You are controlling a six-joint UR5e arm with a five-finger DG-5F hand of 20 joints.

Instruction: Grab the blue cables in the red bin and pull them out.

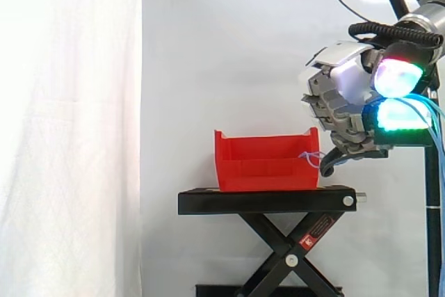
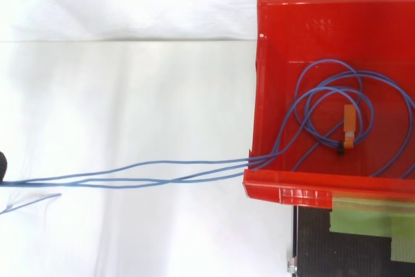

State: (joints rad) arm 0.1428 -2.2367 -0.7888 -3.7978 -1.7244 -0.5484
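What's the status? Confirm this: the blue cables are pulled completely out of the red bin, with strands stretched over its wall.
Not completely. The top view shows loops of the blue cables lying coiled inside the red bin, with an orange tag on them. The rest stands: strands stretch out over its wall.

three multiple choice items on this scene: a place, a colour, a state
1. Where is the hand? A inside the bin B beside the bin, above its rim C under the bin
2. What colour is the tag on the cables? A orange B white C green
3. How do the cables lie? A all inside the bin B partly coiled inside, strands running out over the wall C wholly outside
Answers: 1 B, side view shows it right of and above the bin; 2 A, an orange strip sits on the coil; 3 B, loops lie inside, strands cross the wall.
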